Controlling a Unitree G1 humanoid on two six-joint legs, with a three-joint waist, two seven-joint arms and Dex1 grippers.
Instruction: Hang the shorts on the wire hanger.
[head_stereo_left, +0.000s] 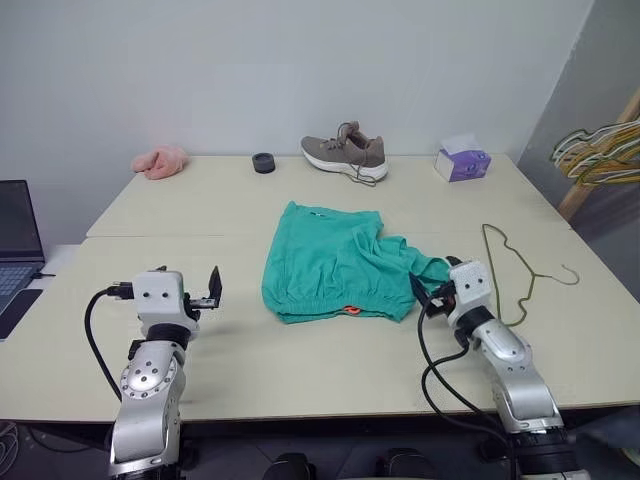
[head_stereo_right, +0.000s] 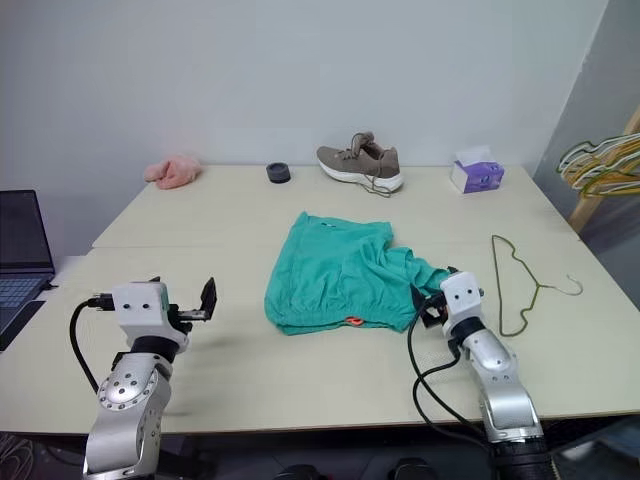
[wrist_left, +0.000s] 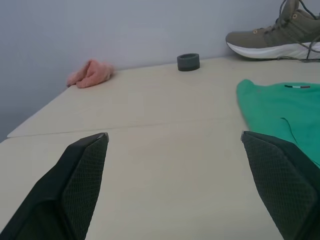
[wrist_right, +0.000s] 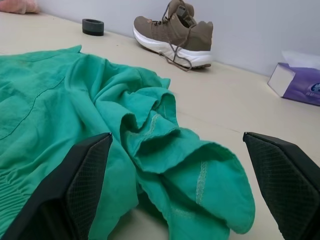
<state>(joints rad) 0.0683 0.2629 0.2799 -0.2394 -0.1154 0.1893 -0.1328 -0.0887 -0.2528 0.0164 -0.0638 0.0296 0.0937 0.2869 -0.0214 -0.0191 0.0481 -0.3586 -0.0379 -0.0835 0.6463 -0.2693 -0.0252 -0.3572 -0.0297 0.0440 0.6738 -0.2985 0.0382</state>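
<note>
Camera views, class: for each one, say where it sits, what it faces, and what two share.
Head views: above, facing down on teal-green fabric shorts, olive wire hanger; both arms show.
Left wrist view: low, facing pink fluffy cloth; open left gripper.
Right wrist view: low, facing shorts; open right gripper.
Shared: grey-brown sneaker.

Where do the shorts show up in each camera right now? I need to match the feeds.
Left eye: shorts mid-table.
Right eye: shorts mid-table.
Left wrist: green edge, picture's right side.
Right wrist: crumpled shorts between the fingers.
Shared landmark: grey shoe.
</note>
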